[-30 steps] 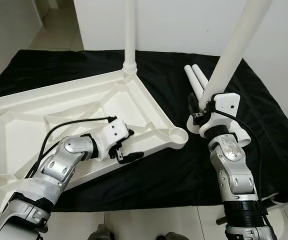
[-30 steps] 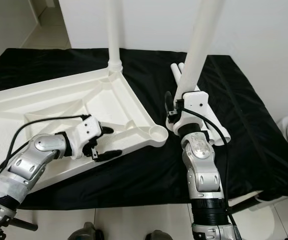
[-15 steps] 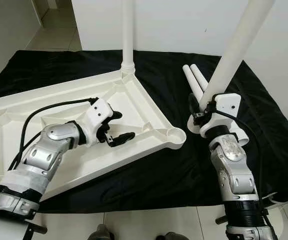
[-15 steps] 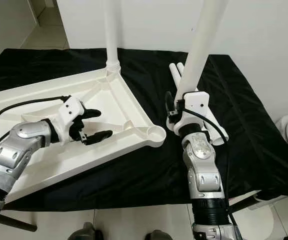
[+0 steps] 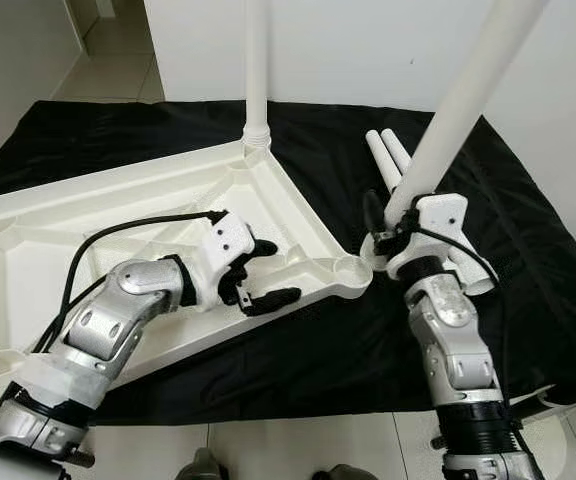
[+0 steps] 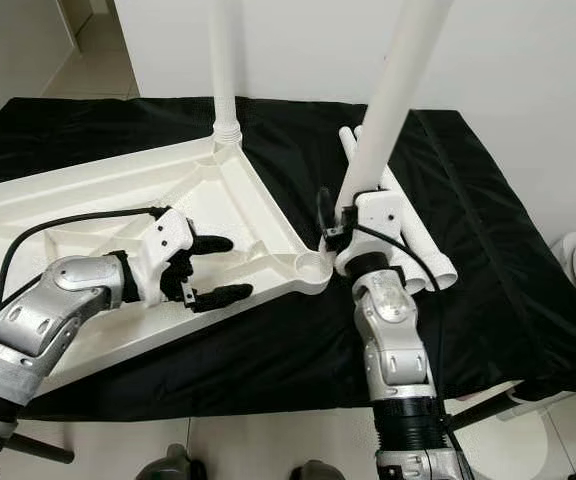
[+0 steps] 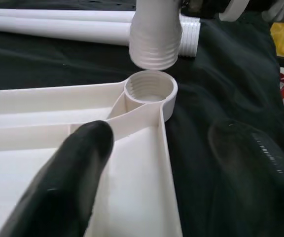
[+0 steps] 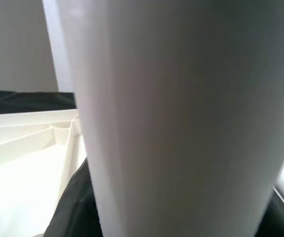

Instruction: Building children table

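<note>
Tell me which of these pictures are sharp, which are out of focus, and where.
Left eye view: evenly lit and sharp across the white plastic upside-down tabletop and black cloth. Left wrist view: the threaded corner socket is crisp, but the left pincer's black fingers are blurred in the foreground. Right wrist view: the white plastic table leg held by the right pincer is a soft, featureless blur.

Table top (image 5: 118, 215): white moulded plastic, smooth, slight sheen, ribbed underside. Corner socket (image 7: 150, 90): same plastic, threaded inside. Leg (image 5: 460, 95): white plastic tube, smooth, near matt; its end (image 7: 155, 42) ridged with threads. Spare legs (image 6: 413, 245): same white plastic. Cloth (image 5: 538, 250): black fabric, matt, faintly creased. Arms (image 6: 393, 345): silver metal, satin shine. Fingers (image 7: 70, 173): black, glossy. Floor (image 5: 298, 450): pale glossy tiles.
</note>
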### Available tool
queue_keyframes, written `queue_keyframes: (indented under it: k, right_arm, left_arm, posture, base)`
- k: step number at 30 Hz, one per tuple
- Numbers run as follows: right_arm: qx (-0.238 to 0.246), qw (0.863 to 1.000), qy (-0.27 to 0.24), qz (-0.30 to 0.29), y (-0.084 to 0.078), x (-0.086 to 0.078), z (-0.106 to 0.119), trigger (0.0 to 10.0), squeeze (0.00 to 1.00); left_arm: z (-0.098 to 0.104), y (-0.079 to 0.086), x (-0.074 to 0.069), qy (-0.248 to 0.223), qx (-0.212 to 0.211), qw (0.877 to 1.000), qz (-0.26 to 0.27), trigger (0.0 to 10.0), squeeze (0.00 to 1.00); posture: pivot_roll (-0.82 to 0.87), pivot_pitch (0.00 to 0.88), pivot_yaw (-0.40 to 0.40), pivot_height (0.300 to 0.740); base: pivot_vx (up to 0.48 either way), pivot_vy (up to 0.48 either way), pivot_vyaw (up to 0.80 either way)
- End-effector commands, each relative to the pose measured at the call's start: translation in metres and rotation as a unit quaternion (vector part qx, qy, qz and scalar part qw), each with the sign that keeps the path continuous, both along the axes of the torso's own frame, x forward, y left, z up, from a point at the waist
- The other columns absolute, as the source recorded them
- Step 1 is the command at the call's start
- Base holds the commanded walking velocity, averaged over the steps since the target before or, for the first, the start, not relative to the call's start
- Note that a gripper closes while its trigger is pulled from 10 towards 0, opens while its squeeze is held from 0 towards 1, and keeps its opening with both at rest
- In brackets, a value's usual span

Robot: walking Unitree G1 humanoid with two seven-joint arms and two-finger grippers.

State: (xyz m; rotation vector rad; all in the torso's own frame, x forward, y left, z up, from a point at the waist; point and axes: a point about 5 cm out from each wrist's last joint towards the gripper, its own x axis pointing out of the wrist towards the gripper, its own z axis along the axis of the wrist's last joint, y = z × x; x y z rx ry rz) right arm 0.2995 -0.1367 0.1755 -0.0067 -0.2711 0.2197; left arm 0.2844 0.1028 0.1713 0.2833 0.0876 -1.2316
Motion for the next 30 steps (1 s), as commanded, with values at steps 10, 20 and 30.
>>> queue_keyframes:
  k: [10, 20, 30]
  right_arm:
    - [0.000, 0.999, 0.004, 0.034, 0.008, 0.006, -0.007, 10.0, 0.00]
    - [-0.030, 0.995, 0.056, 0.074, 0.013, -0.004, -0.039, 10.0, 0.00]
    - [-0.056, 0.992, 0.083, 0.081, 0.006, -0.007, -0.056, 10.0, 0.00]
  left_arm:
    - [0.010, -0.017, -0.012, -0.006, 0.009, 0.999, -0.045, 10.0, 0.00]
    - [0.014, -0.033, -0.014, -0.012, -0.035, 0.999, -0.009, 10.0, 0.00]
    - [0.018, -0.037, -0.004, -0.025, -0.052, 0.998, 0.039, 10.0, 0.00]
  posture:
    - [0.06, 0.000, -0.036, 0.740]
    - [0.06, 0.000, -0.045, 0.740]
    - [0.05, 0.013, -0.031, 0.740]
  base:
    - [0.000, 0.000, 0.00]
    - [0.000, 0.000, 0.00]
    - [0.000, 0.000, 0.00]
